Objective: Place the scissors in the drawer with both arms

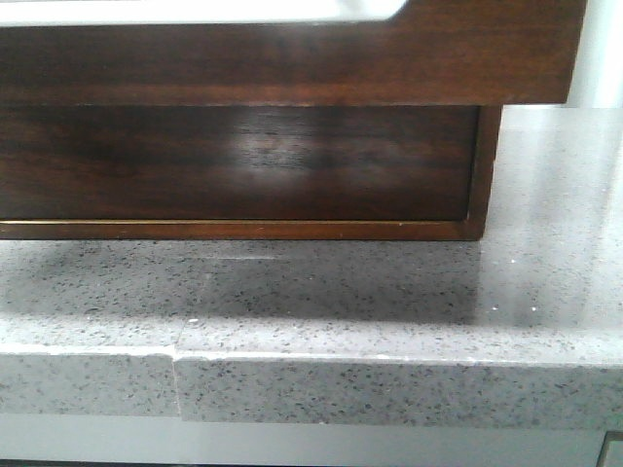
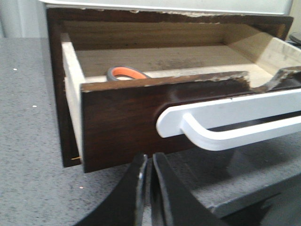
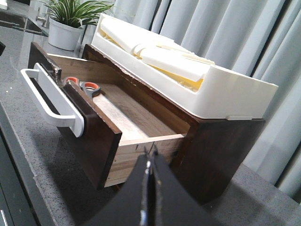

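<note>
- Scissors (image 3: 83,85) lie inside the drawer (image 2: 127,122), near its front corner; placing looks done.
- Drawer stands pulled out; closing it seems left.
- Left gripper (image 2: 146,162) and right gripper (image 3: 148,162): fingers together, holding nothing, near the drawer.

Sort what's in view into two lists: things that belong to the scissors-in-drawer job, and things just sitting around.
Job:
scissors, lying inside the open drawer
drawer, pulled out, with its white handle
left gripper, shut, empty
right gripper, shut, empty

Just around:
potted plant
white tray on top of the wooden case
grey countertop
curtains
</note>
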{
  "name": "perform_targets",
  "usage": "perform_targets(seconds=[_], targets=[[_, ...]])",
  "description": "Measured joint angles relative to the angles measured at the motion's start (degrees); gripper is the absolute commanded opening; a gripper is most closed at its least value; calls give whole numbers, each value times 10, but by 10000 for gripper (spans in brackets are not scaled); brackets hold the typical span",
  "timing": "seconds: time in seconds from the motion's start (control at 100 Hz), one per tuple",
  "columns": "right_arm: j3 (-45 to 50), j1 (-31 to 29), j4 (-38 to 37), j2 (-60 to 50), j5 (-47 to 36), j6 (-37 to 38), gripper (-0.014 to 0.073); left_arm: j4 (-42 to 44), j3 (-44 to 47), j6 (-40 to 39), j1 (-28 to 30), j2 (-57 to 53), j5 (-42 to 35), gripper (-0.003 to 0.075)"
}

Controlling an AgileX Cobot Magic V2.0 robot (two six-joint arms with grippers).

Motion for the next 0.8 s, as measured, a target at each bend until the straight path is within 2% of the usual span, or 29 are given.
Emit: perform_targets(seconds=[0.09,0.24,0.37,0.43,0.6,0.69,0.8], targets=[[0,0,0,0,0,0,-46,34,15,0,0,-12,-38,-20],[0,0,0,0,-1,0,-46,162,86,-9,0,-64,-133,-20],[0,0,-1,0,-1,0,-46,249,188,-63,0,-111,-239,-20],[0,0,-1,0,-1,0,-46,272,224,-105,0,-116,-264,-20],[0,0,-1,0,-2,0,-46,324,284,-248,0,-116,-265,-20],[0,0,-1,0,-2,0,-46,331,284,-272,0,-116,-260,-20],[0,0,-2,0,-3,0,-46,334,284,-280,0,-116,-220,-20]])
